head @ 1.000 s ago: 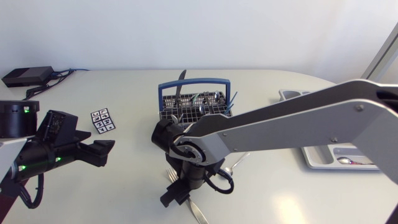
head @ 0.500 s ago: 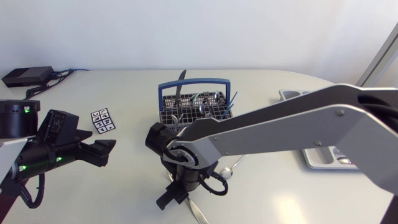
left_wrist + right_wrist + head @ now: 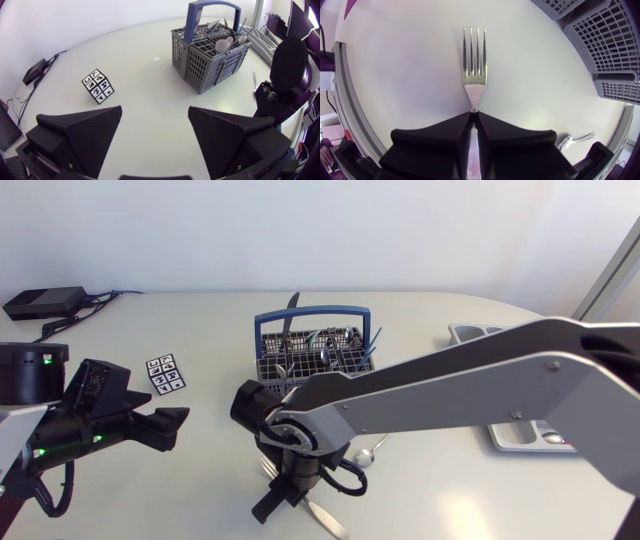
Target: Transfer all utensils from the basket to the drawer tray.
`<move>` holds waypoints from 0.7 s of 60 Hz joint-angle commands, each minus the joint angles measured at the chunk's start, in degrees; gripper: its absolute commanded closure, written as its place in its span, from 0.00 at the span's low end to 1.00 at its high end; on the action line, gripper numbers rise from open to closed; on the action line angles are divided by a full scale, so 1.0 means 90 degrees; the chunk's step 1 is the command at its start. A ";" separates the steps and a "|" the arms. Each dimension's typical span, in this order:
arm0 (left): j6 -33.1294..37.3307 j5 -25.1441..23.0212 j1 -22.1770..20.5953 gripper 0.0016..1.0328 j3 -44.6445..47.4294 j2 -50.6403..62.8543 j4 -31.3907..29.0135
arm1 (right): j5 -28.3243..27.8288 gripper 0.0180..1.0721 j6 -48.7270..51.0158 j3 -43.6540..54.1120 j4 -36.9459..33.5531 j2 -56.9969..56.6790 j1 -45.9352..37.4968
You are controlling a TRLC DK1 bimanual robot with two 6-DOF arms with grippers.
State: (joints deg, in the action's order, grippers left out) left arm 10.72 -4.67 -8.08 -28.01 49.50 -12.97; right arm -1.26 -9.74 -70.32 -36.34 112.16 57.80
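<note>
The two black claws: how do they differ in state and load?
The left matte black claw stands open; the right matte black claw is shut. The left one is empty over the white table; the right one grips the handle of a silver metal fork. Both share the wedge shape.

Pale white tabletop point(image 3: 200, 320), soft even light
</note>
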 commanded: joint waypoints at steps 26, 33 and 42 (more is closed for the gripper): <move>-0.0010 -0.0058 -0.0187 0.10 0.0231 -0.0070 0.0055 | -0.0114 0.94 0.0486 0.0685 -0.0650 -0.2296 -0.1041; 0.0000 -0.0058 -0.0187 0.10 0.0222 -0.0089 0.0055 | -0.0183 0.94 0.0779 0.1183 -0.0679 -0.2950 -0.1881; 0.0000 -0.0058 -0.0275 0.10 0.0192 -0.0089 0.0055 | -0.0407 0.94 0.1307 0.1535 -0.0816 -0.3820 -0.3161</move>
State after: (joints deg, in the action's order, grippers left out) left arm 10.74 -4.67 -10.02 -27.68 49.12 -12.97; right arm -3.92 -1.21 -58.65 -42.33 81.73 34.15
